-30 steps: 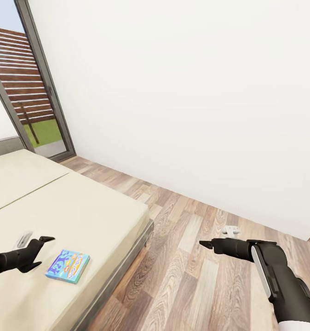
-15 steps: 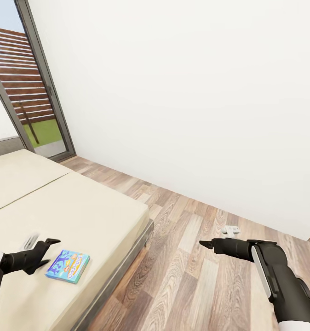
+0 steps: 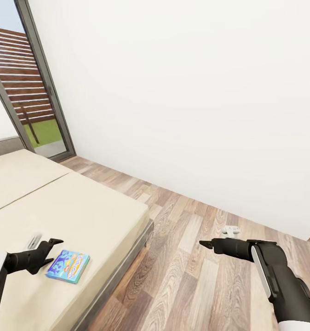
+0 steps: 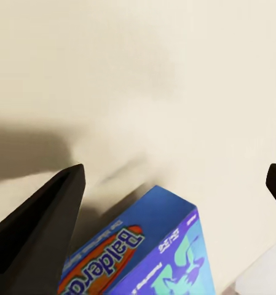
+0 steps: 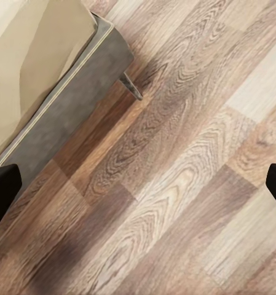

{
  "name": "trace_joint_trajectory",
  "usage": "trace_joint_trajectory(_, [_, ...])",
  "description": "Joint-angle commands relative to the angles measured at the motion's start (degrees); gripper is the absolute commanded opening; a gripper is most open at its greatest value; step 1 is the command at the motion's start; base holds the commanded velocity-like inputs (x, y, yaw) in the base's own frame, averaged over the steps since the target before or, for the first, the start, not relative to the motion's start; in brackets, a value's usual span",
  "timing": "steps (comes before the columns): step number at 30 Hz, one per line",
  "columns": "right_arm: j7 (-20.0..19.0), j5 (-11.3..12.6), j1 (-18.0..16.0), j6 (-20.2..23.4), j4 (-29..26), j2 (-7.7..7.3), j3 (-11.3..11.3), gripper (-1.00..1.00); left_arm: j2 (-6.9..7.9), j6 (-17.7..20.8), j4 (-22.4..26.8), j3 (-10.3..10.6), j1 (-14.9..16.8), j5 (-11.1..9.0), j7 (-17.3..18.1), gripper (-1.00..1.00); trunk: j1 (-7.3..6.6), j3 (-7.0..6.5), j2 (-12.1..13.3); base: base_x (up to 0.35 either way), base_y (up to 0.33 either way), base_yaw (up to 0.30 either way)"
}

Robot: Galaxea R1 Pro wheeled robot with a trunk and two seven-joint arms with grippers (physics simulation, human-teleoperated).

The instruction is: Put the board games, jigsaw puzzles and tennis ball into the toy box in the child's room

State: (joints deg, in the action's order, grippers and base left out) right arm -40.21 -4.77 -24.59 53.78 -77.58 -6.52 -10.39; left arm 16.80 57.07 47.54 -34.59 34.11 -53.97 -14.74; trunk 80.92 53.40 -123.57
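White wall and wood-plank floor [image 3: 192, 257] frame the bed [image 3: 81, 207], whose cream cover carries the light blue board game [image 3: 68, 266] close to its near corner, beside the side edge. Left hand [image 3: 48, 251] hovers just beside the box on the side away from that edge, fingers apart and empty; the box's long axis runs roughly in line with the fingers' reach. Right hand [image 3: 205, 244], fingers spread per its wrist view, hangs over the floor, well apart; the left is nearer
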Motion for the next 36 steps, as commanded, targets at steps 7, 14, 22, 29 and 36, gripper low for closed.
trace_joint_trajectory(7, [-0.49, -0.5, -0.07, 0.19, 0.06, 0.01, -0.05, 1.0, -0.36, 0.35, 0.01, -0.06, 0.05, -0.44, -0.62, 1.0, -0.01, 0.06, -0.02, 0.0, 0.0, -0.068])
trace_joint_trajectory(14, [-0.49, -0.5, -0.16, 0.19, 0.43, 0.0, -0.05, 1.0, -0.54, 0.39, 0.06, -0.05, 0.07, -0.5, -0.58, 1.0, -0.01, 0.06, -0.02, 0.0, 0.0, -0.193])
trace_joint_trajectory(22, [-0.49, -0.5, -0.24, 0.19, 0.66, 0.01, -0.05, 1.0, -0.6, 0.46, 0.29, -0.04, 0.08, -0.54, -0.56, 1.0, -0.01, 0.06, -0.02, 0.0, 0.0, -0.19])
trace_joint_trajectory(29, [-0.49, -0.5, -0.27, 0.14, 0.75, 0.01, -0.06, 1.0, -0.6, 0.48, 0.41, -0.06, 0.08, -0.54, -0.56, 1.0, -0.01, 0.06, -0.02, 0.0, 0.0, -0.071])
trace_joint_trajectory(36, [-0.49, -0.5, -0.28, 0.11, 0.78, 0.01, -0.06, 1.0, -0.56, 0.49, 0.43, -0.14, 0.03, -0.58, -0.55, 1.0, -0.01, 0.06, -0.02, 0.0, 0.0, -0.022])
